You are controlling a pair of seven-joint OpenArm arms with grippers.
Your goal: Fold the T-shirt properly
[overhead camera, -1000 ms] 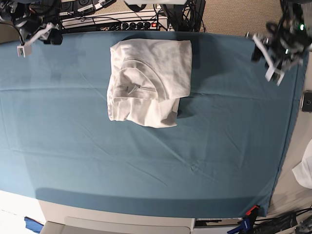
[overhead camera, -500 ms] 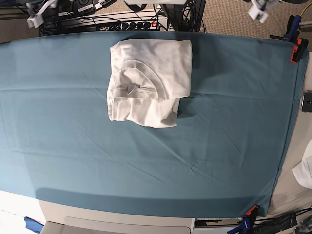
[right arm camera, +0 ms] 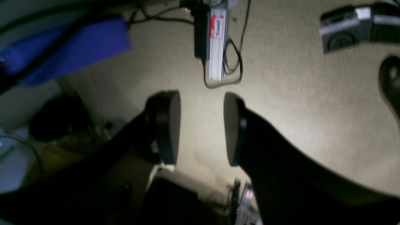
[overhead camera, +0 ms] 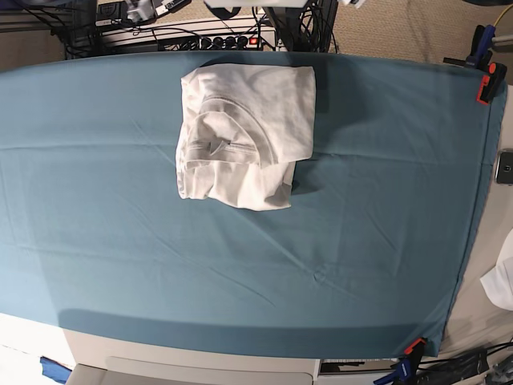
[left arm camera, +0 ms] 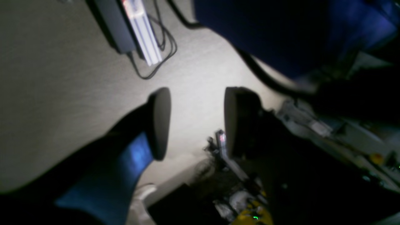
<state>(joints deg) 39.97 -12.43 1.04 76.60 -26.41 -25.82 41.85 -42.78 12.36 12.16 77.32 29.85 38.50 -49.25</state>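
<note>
The white T-shirt (overhead camera: 244,132) lies folded into a compact bundle on the teal table cloth (overhead camera: 240,265), near the far edge and left of centre, its ribbed neckline showing on top. Only the tips of both arms show at the top edge of the base view. In the left wrist view my left gripper (left arm camera: 195,123) is open, with only beige carpet between its dark pads. My right gripper (right arm camera: 201,128) is open too in the right wrist view, over the same carpet. Both are off the table and away from the T-shirt.
Power strips and cables (overhead camera: 200,36) run along the far edge of the table. Orange clamps (overhead camera: 486,80) pin the cloth at the right corners. A phone (overhead camera: 505,167) and a white fabric scrap (overhead camera: 501,281) lie off the right edge. A power strip (right arm camera: 215,40) lies on the floor.
Both arms have pulled back from the table's far corners and almost left the base view. The T-shirt has not moved.
</note>
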